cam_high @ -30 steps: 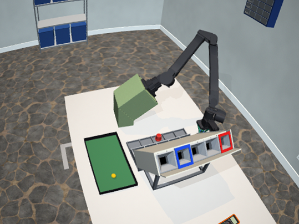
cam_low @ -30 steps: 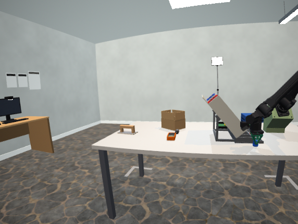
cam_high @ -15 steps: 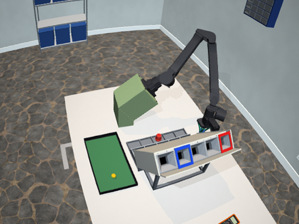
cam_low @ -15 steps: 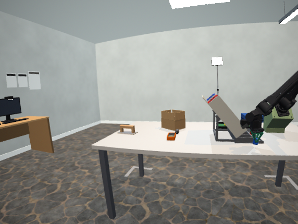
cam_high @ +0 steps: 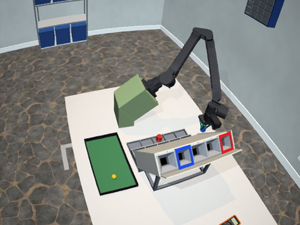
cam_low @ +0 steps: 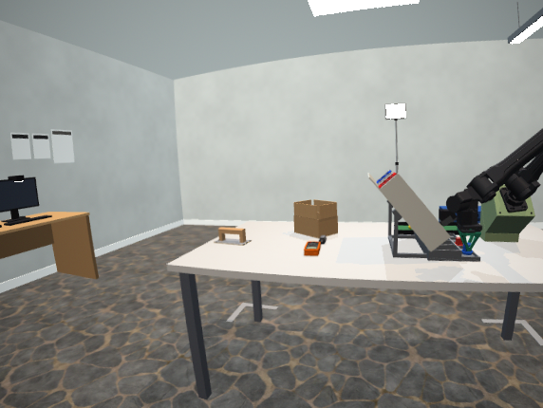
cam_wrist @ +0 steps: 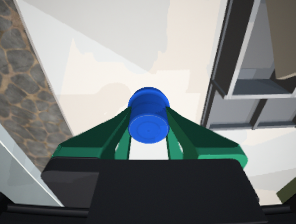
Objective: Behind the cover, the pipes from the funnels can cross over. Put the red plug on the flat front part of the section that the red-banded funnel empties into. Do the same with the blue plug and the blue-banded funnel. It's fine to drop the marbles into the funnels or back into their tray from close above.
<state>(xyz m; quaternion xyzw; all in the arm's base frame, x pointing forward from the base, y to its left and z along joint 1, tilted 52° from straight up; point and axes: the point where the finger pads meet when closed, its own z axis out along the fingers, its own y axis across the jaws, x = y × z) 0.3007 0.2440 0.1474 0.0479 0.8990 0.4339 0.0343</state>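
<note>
A workshop or lab room — a white work table (cam_low: pixel 285 272) carries an orange multimeter (cam_high: pixel 227 224) and a cardboard box (cam_low: pixel 315 217). A metal shelf rack (cam_high: pixel 37 15) with blue bins, a desk (cam_low: pixel 66 237) with a monitor (cam_low: pixel 18 194) and stone-patterned flooring fill the rest.

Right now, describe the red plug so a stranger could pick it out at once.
On the white table, find the sloped grey funnel box with blue and red frames. Along its far side runs a row of dark grey sections; the red plug stands on one near the middle. It is the only red knob there, whereas the blue plug is clamped in the gripper.
</note>
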